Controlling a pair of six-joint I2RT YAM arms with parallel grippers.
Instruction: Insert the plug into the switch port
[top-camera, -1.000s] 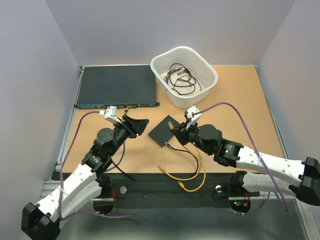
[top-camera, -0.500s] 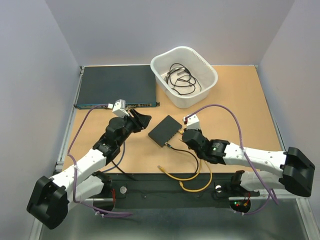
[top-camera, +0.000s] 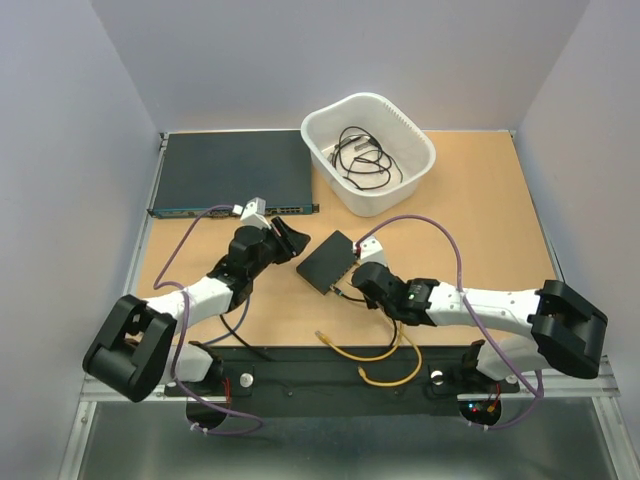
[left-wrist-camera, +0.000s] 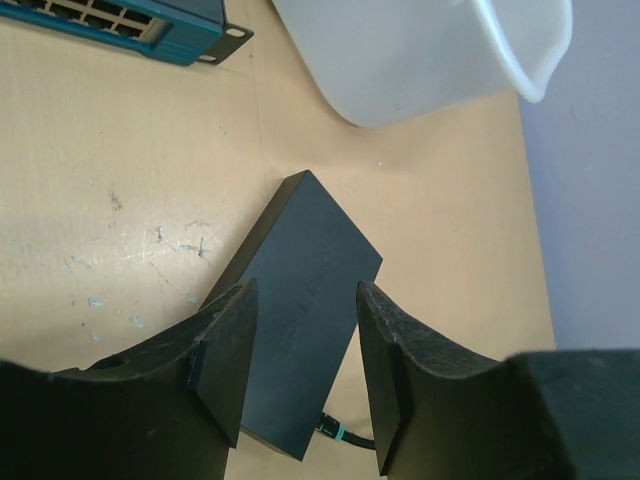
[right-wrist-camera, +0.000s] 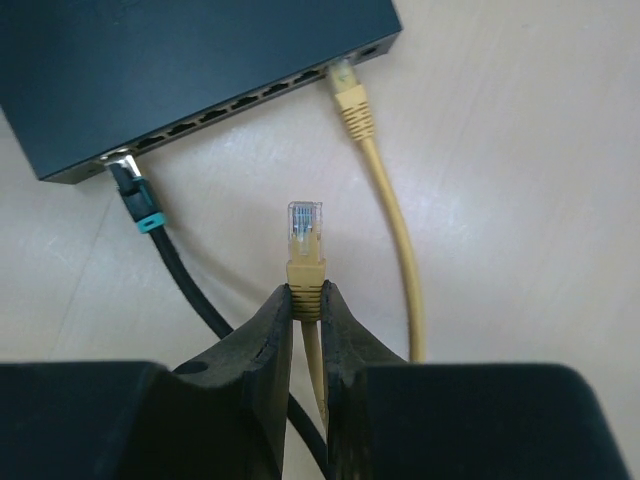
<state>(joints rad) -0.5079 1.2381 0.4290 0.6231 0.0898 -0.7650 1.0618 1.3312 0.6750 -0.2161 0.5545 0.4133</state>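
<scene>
The plug (right-wrist-camera: 305, 225), its long axis aimed at an empty switch port (right-wrist-camera: 275, 90) just ahead on the black box (right-wrist-camera: 180, 50) in the middle of the table (top-camera: 480, 230), is pinched by the nearer right gripper (right-wrist-camera: 305, 295), while the left gripper (left-wrist-camera: 303, 300) hangs with jaws spread at the box's opposite side.

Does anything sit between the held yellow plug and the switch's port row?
Nothing visible does. The yellow plug in the right gripper faces free ports on the small black switch; the plugged-in black cable and yellow cable flank the path, one each side.
</scene>
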